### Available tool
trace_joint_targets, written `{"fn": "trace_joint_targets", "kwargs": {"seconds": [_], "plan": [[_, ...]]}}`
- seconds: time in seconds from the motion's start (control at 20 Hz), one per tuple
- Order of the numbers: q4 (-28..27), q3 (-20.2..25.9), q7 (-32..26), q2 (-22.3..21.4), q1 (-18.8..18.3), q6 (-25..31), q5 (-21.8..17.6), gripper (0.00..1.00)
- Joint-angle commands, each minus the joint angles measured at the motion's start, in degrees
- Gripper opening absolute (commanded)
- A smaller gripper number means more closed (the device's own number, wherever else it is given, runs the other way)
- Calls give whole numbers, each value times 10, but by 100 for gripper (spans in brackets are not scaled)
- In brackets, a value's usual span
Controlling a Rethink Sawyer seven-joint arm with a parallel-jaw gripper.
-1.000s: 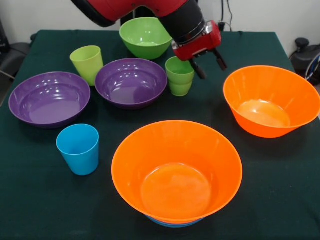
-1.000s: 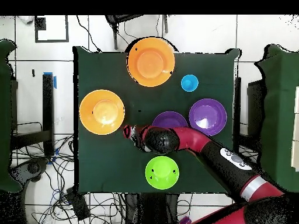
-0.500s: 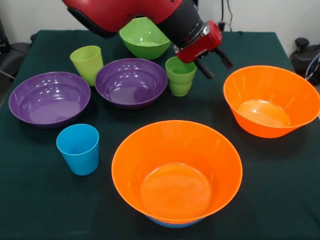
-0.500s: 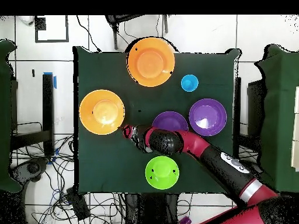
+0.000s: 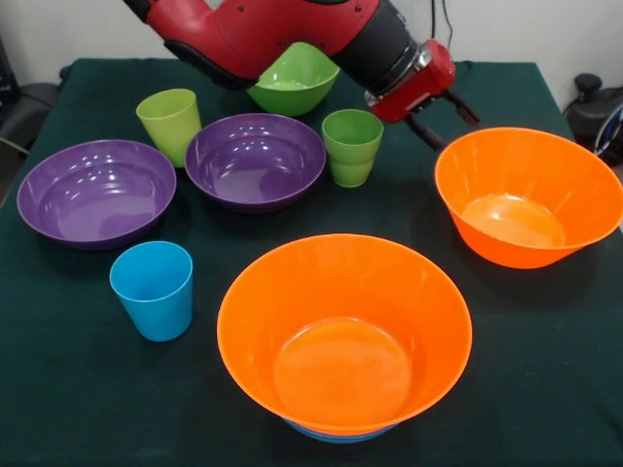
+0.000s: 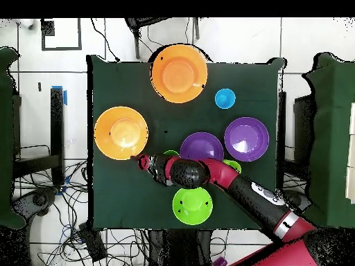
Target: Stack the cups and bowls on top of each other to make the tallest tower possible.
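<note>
Front view shows the gripper (image 5: pixel 450 119) with its two dark fingers spread apart and holding nothing, just beside the far rim of the right orange bowl (image 5: pixel 531 195). This bowl stands upright and alone, well apart from the near orange bowl (image 5: pixel 345 333), which sits on a blue bowl (image 5: pixel 336 434). I judge the glossy plastic is light, stiff and slippery, so one finger inside and one outside the thin rim gives the best hold. The ridged green cup (image 5: pixel 351 146) is near the gripper.
</note>
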Motion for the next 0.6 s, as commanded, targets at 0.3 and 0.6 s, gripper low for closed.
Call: {"fn": "trace_joint_targets", "kwargs": {"seconds": [0.3,0.6], "plan": [[-107,-29,-115,15,40,-17,-127,100],[-125,-39,-106,-16,64,-2,-161,100]]}}
